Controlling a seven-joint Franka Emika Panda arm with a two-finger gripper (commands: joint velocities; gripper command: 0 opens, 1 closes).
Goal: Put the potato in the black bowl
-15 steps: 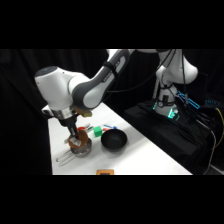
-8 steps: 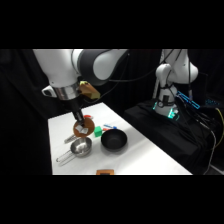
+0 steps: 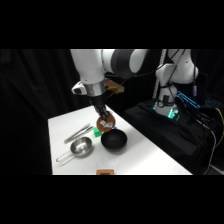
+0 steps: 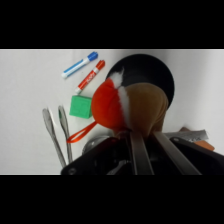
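Observation:
A rounded lump, the potato [image 4: 145, 107], is brown on one side and red-orange on the other, with a white band between. My gripper [image 4: 150, 142] is shut on it and holds it in the air. The black bowl [image 4: 155, 75] shows just behind and below it in the wrist view. From the side, the potato [image 3: 106, 122] hangs in my gripper [image 3: 104, 120] just above the far left rim of the black bowl [image 3: 114, 141].
A small silver pan [image 3: 80, 147] with a handle lies left of the bowl, with metal tongs [image 3: 79, 133] behind it. A green cube [image 4: 80, 106], a blue marker [image 4: 80, 65] and a red marker [image 4: 91, 76] lie nearby. A flat orange block [image 3: 105, 172] sits at the front edge.
The arm has risen and swung right, carrying the potato from over the silver pan to the bowl's rim.

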